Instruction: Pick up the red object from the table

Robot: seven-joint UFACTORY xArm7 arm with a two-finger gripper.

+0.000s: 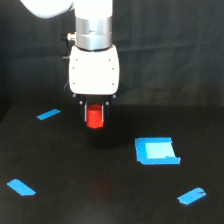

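The red object (94,117) is a small red-orange block hanging between the dark fingers of my gripper (95,111), which is shut on it. The block is lifted off the black table (60,165), with a faint red reflection on the surface below it. The white gripper body and silver wrist rise above the block in the upper middle of the exterior view. The block's top part is hidden between the fingers.
A blue square patch (156,150) lies on the table toward the exterior view's right of the gripper. Blue tape strips lie at the left (48,114), lower left (21,187) and lower right (191,196).
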